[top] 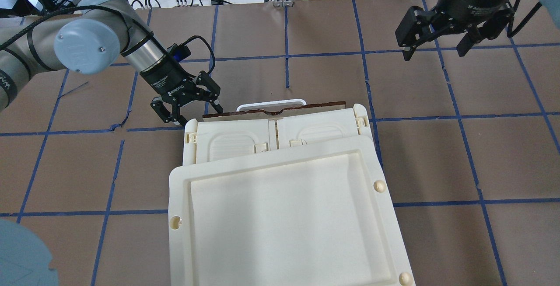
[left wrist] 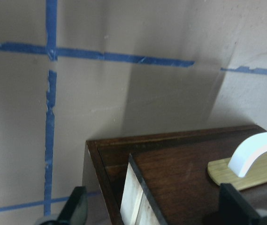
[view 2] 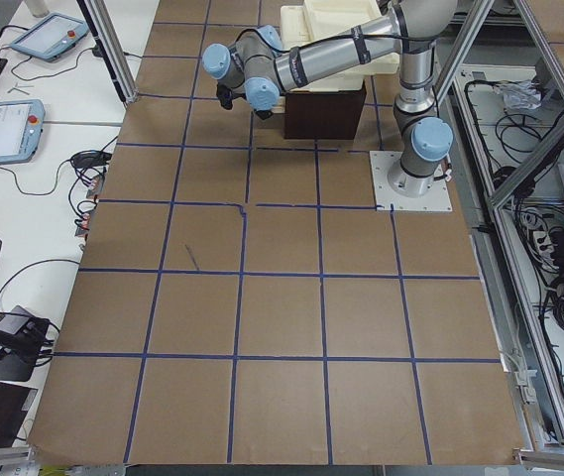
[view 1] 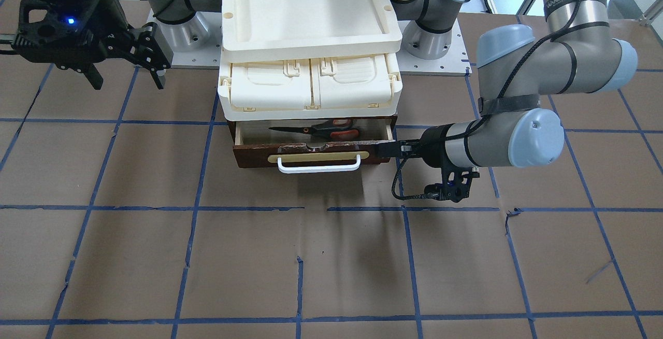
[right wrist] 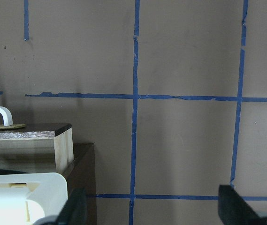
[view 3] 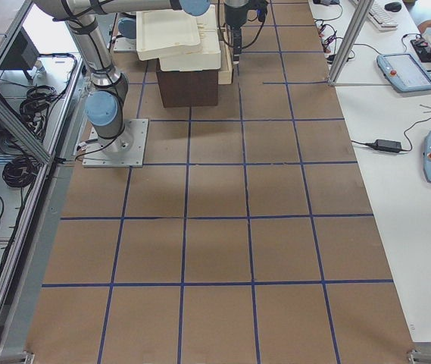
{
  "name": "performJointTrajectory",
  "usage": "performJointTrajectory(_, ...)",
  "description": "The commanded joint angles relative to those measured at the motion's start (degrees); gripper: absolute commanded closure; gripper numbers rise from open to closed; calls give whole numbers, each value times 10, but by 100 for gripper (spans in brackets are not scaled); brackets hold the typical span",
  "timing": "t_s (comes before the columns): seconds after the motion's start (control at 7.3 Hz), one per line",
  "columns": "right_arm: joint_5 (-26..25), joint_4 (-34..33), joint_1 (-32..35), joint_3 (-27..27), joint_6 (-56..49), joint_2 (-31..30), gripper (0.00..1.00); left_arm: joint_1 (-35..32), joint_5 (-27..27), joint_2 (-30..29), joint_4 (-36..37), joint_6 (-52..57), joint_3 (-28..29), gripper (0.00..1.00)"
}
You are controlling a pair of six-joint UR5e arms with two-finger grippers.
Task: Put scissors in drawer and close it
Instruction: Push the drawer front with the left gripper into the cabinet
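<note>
The scissors (view 1: 321, 129) lie flat inside the drawer (view 1: 311, 153), parallel to its front. In the front-facing view their grey blades point to 9 o'clock and their grey handles, lined orange inside the loops, sit toward 3 o'clock. The drawer is a shallow pale-wood box, pulled partway out from under a cream case (view 1: 311, 87) with a cream tray (view 1: 311, 38) resting on top. Its dark brown front panel is chipped along the top edge, with a small notch at the middle. A cream backplate (view 1: 274, 157) and a white bar handle (view 1: 318, 167) are fixed to the panel. At the drawer's 3 o'clock end in that view, the left gripper (top: 199, 114) reaches in level with the panel. Its jaws are spread wide on either side of the panel's corner and grip nothing; whether a finger touches the wood cannot be told. The right gripper (top: 434, 52) hangs well away at about 10 o'clock from the drawer in the front-facing view, above the brown table (view 1: 155, 256), with its jaws also wide apart and empty.
</note>
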Motion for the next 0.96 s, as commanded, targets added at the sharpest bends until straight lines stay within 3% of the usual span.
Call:
performJointTrajectory(0.0,1,0,1,-1,1,1,0,0,2,0,-39,-1,0,0)
performJointTrajectory(0.82,1,1,1,0,0,3,0,0,21,2,-101,-3,-11,0)
